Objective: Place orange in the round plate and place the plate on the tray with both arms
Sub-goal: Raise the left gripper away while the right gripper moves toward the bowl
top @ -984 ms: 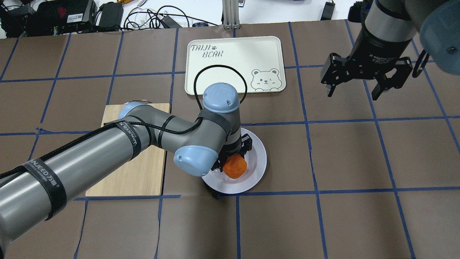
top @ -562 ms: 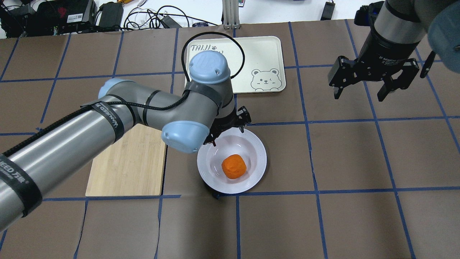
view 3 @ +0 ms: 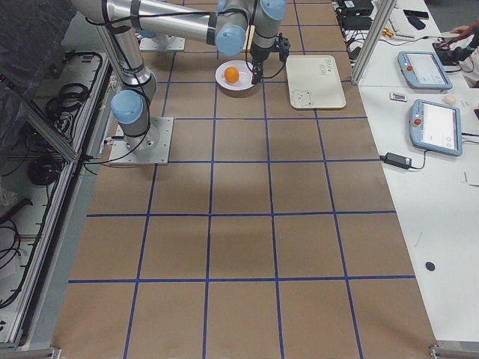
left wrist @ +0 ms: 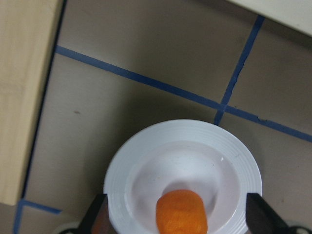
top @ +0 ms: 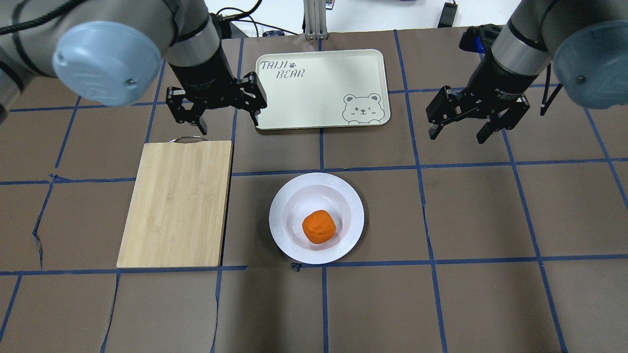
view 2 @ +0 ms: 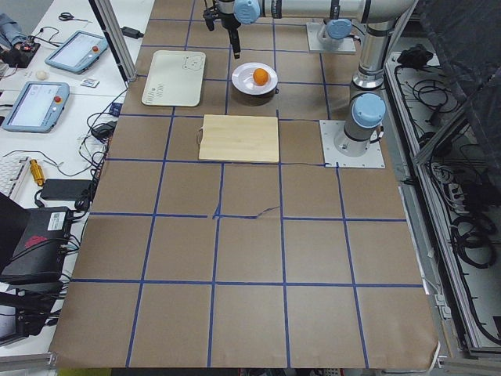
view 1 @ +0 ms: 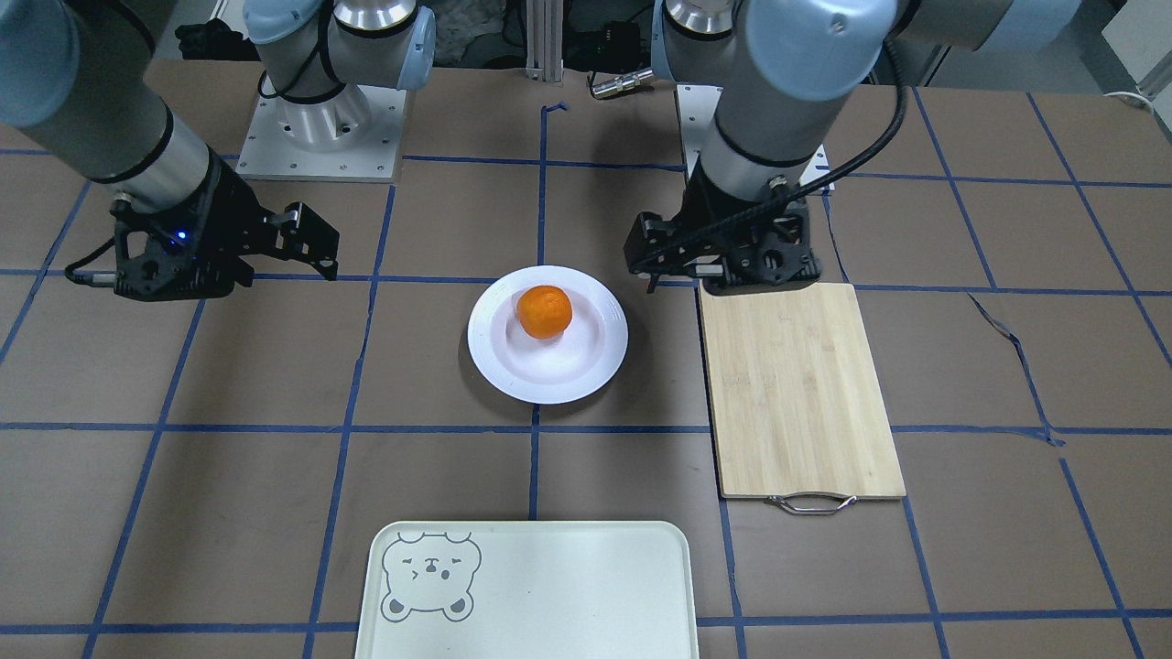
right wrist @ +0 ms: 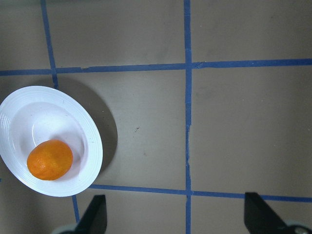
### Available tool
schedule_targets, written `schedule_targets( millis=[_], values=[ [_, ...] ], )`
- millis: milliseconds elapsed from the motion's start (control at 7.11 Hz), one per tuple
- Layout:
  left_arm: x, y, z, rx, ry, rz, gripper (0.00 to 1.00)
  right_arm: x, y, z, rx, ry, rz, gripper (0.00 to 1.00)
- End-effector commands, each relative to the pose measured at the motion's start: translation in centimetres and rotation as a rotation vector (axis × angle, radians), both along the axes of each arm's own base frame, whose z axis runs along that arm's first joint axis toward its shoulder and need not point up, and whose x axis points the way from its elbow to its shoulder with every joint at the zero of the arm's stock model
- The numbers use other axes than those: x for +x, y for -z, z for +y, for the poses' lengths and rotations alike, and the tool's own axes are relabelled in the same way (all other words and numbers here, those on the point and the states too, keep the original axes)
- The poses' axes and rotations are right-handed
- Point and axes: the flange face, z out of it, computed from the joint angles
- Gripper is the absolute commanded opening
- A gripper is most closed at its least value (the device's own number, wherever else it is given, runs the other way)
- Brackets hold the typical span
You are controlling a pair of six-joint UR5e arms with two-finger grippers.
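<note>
Orange (top: 319, 226): in sunken centre of round plate (top: 284, 235);
Round plate: near tray (top: 319, 88), not touching;
Left gripper (top: 229, 126): spread wide, empty, high above table;
Right gripper (top: 456, 137): spread wide, empty

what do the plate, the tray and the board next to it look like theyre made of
Round plate: glossy white, with highlights and a ridged rim, likely glazed ceramic, possibly melamine. Tray: matte cream with a printed bear, probably plastic or a fibre composite. Cutting board: pale with striped grain, looks like bamboo or wood.
</note>
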Motion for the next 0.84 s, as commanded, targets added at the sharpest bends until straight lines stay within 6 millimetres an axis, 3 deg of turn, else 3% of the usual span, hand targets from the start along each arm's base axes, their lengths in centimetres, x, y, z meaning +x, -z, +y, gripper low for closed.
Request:
schedule_targets(
  millis=[0,422,562,703],
  values=[
    [4.7,-3.4,0.4,-0.07,0.114,-0.002,1.0,1.3,6.0,0.7,-0.058,-0.042,-0.132,1.0],
    [4.5,-3.8,-0.1,-0.171,0.116,-0.007,1.0,2.8,16.3,2.9,-0.142,-0.037,-0.252,1.0],
    [4.5,-4.0,0.0,-0.174,0.116,-0.009,1.0,3.5,18.6,3.6,-0.141,-0.028,-0.321,1.0],
    [4.9,-3.9,-0.2,-0.174,0.11,-0.008,1.0,4.0,19.4,3.6,-0.125,-0.023,-0.364,1.0]
  ],
)
